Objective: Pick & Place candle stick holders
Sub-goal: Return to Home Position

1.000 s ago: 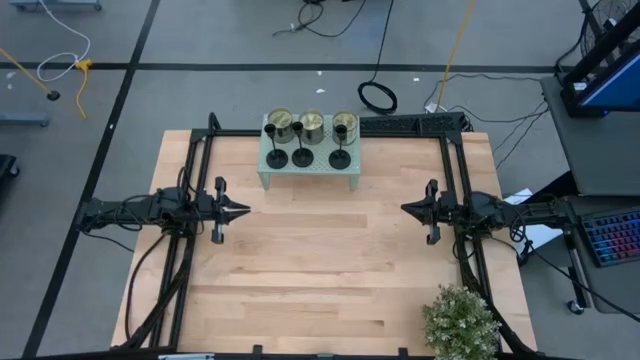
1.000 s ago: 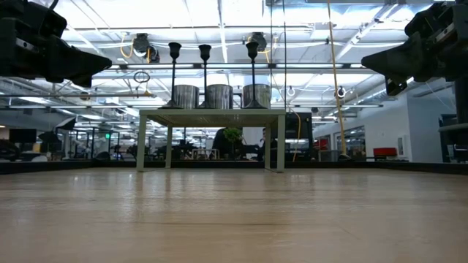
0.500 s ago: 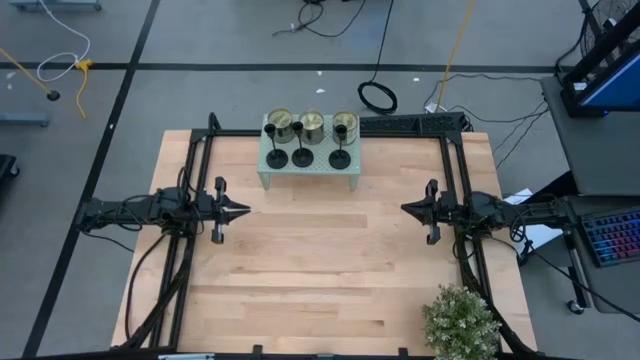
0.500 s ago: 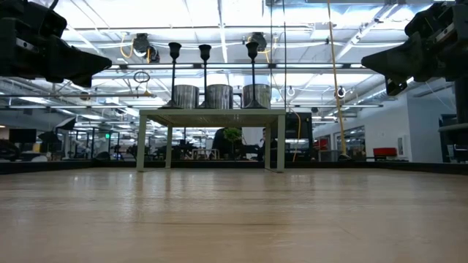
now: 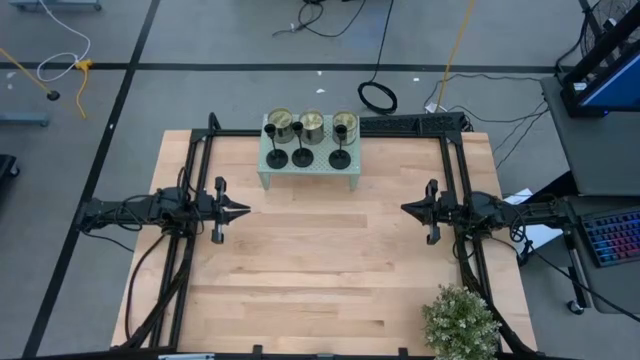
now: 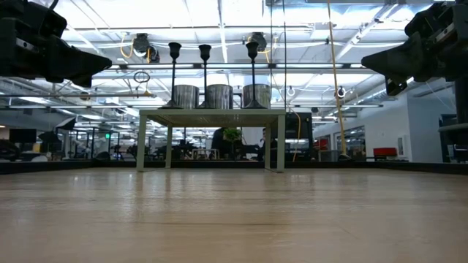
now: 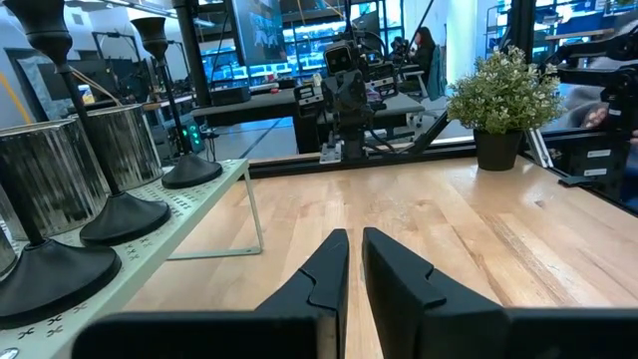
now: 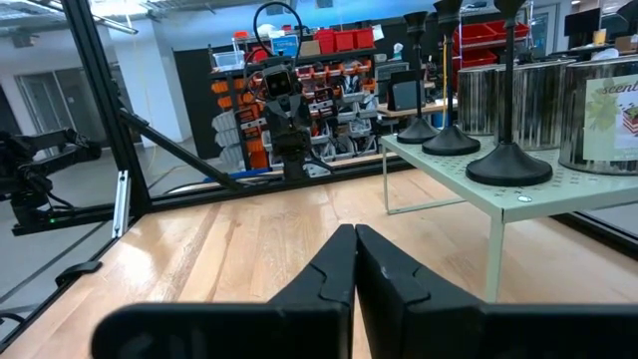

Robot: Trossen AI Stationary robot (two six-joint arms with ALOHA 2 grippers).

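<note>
Three black candle stick holders (image 5: 275, 158) (image 5: 303, 157) (image 5: 340, 158) stand on their disc bases in a row on a pale green raised shelf (image 5: 310, 176) at the table's far middle. They also show in the low view (image 6: 205, 52). Three greenish-gold tins (image 5: 312, 123) stand behind them. My left gripper (image 5: 246, 210) hovers at the table's left, shut and empty; its fingers show in the left wrist view (image 7: 354, 244). My right gripper (image 5: 404, 208) hovers at the table's right, shut and empty, and shows in the right wrist view (image 8: 354, 237).
A potted plant (image 5: 460, 322) stands at the table's near right corner. The shelf stands on thin legs (image 6: 170, 146). Bare wooden table (image 5: 320, 270) lies between and in front of the two grippers. Black frame rails (image 5: 200, 150) run along the left and right sides.
</note>
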